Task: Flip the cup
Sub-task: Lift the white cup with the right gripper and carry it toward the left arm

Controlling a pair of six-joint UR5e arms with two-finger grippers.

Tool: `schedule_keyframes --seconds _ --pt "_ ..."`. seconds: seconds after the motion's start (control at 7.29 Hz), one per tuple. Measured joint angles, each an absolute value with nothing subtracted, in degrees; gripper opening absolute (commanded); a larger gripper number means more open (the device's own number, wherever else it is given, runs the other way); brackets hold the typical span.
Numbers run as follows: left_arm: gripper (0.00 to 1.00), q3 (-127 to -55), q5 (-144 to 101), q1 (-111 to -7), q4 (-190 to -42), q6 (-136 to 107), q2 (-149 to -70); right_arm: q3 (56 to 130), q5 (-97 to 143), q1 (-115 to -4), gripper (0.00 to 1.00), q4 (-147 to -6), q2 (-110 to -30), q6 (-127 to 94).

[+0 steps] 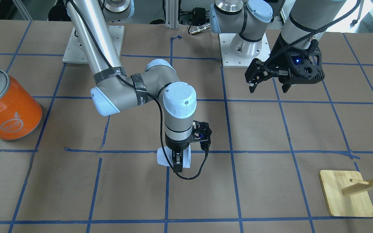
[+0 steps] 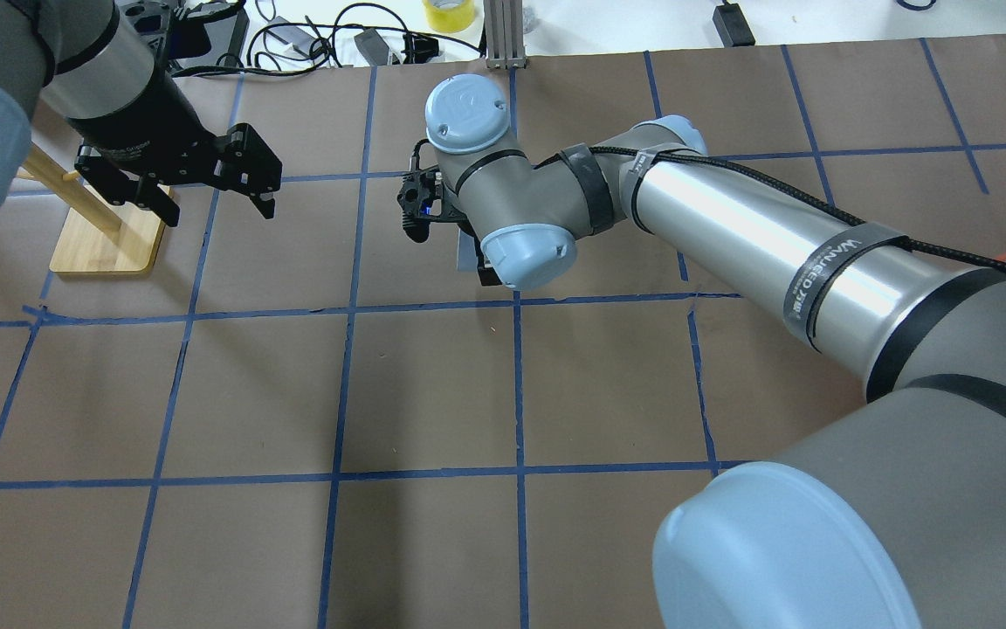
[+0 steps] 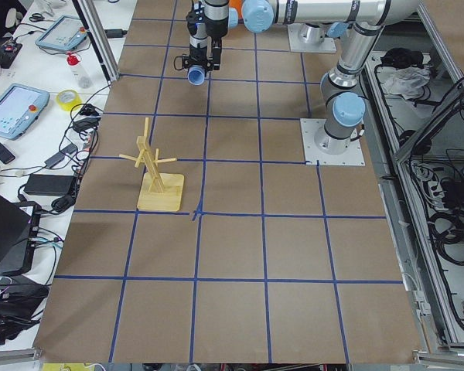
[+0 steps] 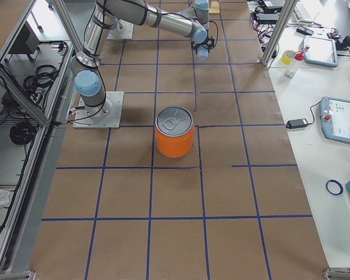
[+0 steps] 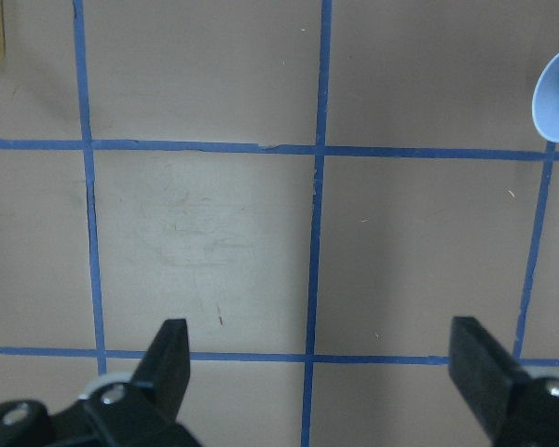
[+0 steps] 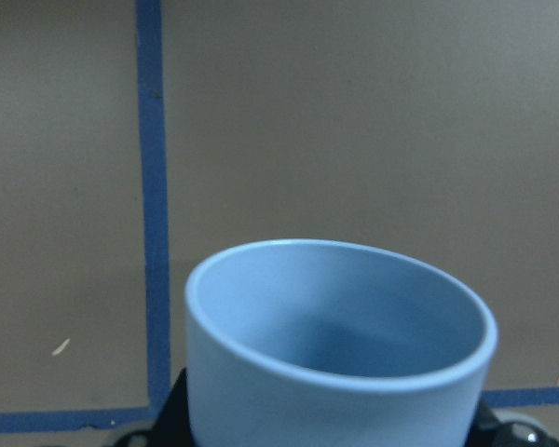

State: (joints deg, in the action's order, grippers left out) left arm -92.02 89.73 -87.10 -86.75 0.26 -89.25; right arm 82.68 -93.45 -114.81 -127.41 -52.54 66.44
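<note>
From the front, the right gripper (image 1: 177, 162) clamps the cup (image 1: 162, 158) sideways low over the table (image 1: 264, 187), and a shallow hold could let it twist or drop while turning; the left wrist view shows the left gripper (image 5: 321, 358) spread wide, well apart, holding nothing.

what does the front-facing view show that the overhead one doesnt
Only the front-facing view shows most of the orange can and the cup plainly, held in the right gripper. Only the overhead view shows the yellow tape roll and cables beyond the table; there the right arm hides nearly all of the can and cup. Both show the open left gripper and the wooden stand.
</note>
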Motion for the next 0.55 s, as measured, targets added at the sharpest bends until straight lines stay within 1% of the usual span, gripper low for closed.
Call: schedule_keyframes --seconds 0.55 --pt "1.0 -92.1 89.74 -87.1 -86.75 0.28 -89.14 81.66 -93.21 -115.78 0.03 -128.85 -50.72 64.17"
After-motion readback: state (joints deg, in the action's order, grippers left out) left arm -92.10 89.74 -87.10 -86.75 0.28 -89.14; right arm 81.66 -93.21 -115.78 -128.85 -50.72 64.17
